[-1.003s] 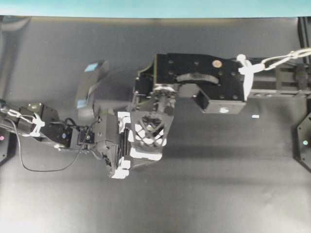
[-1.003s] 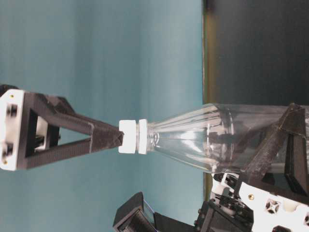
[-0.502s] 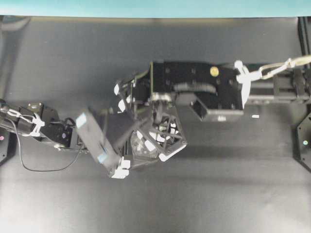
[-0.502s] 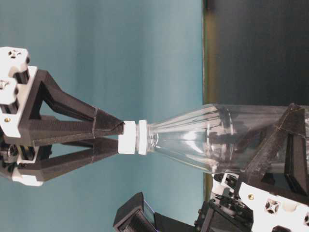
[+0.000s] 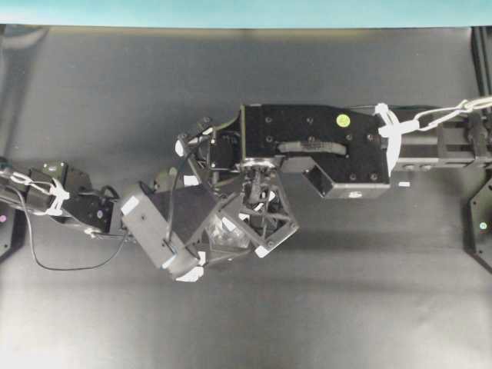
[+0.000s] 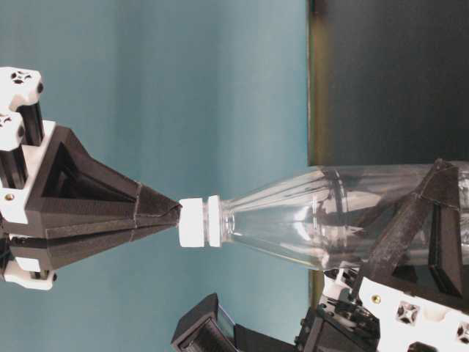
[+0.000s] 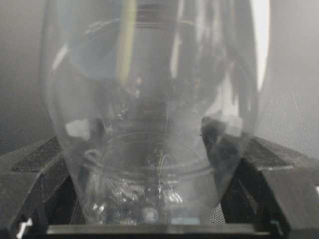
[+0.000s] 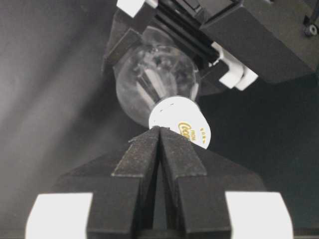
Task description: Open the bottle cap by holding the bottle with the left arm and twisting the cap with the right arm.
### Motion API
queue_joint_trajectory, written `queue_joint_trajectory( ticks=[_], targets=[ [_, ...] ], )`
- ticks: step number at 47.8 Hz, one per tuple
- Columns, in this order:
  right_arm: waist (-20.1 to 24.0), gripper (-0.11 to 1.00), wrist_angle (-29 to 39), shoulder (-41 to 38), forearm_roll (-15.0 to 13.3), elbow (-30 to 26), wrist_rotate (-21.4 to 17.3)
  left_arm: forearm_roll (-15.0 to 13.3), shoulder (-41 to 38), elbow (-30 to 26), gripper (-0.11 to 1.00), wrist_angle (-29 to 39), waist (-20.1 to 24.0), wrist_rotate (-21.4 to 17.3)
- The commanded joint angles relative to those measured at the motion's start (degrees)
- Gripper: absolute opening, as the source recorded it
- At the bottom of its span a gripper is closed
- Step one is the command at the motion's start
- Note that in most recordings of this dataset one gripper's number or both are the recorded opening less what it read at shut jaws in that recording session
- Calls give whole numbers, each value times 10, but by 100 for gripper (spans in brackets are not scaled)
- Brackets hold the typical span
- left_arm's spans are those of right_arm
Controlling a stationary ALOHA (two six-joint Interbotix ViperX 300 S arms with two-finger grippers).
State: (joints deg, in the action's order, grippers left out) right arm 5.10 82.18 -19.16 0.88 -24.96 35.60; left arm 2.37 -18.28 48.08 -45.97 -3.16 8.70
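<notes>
The clear bottle (image 6: 315, 220) is held at its base by my left gripper (image 7: 149, 134), whose black fingers (image 7: 37, 172) press both sides of the body. The white bottle cap (image 6: 194, 221) sits on the neck. My right gripper (image 6: 176, 210) is shut, its fingertips (image 8: 159, 130) pressed together at the cap's (image 8: 179, 122) top edge with nothing between them. In the right wrist view the bottle (image 8: 149, 79) lies beyond the cap. From overhead, the right gripper (image 5: 257, 223) hangs over the bottle (image 5: 223, 234), and the left gripper (image 5: 192, 250) is below it.
A small white tape mark (image 5: 404, 184) lies on the black table (image 5: 346, 307) just in front of the right arm. A teal wall (image 5: 231, 11) runs along the back. The left arm's loose cable (image 5: 69, 265) loops at the left.
The right gripper's jaws, spread around the cap before, have come together off it at its top. Its wrist has turned. The bottle's neck has shifted slightly.
</notes>
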Motion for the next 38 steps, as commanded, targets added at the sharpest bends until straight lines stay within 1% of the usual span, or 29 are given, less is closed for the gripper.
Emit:
queue_joint_trajectory(
  ticks=[1,5,7,9,13,15,18,20,21,23,26,28,31,32,38],
  targets=[
    [-2,-2,-4,4,-4,-4,-22,3,-4,-4,80,6,-10,-4],
    [7,-1,-3,9,-5,-7,-45,3,-4,-4,80,6,-10,-4],
    [12,1,-1,12,-4,-8,-62,3,-4,-2,80,6,-10,-4],
    [16,4,1,16,-4,-8,-77,3,-4,-1,80,6,-10,-4],
    [23,13,4,23,-4,-8,-111,3,-3,-1,80,10,-10,-5],
    [25,19,4,27,-4,-8,-128,3,-3,-1,80,12,-10,-5],
    [27,33,4,30,-5,-8,-155,2,-3,-1,80,17,-9,-5],
    [28,43,4,33,-4,-8,-174,3,-3,0,80,18,-9,-5],
    [28,48,4,33,-4,-8,-191,3,-4,-1,80,18,-10,-5],
    [28,61,4,35,-4,-9,-213,2,-3,0,80,18,-10,-5],
    [28,76,3,37,-5,-11,-257,2,-4,-1,80,18,-10,-5],
    [27,82,3,37,-4,-16,-288,3,-3,0,80,18,-10,-4],
    [25,82,5,35,-4,-28,-348,2,-3,0,80,18,-10,-4],
    [25,81,8,34,-4,-34,-381,3,-3,0,80,18,-10,-4],
    [13,80,39,26,-4,-62,-534,3,-3,0,80,18,-10,-4]
  ],
)
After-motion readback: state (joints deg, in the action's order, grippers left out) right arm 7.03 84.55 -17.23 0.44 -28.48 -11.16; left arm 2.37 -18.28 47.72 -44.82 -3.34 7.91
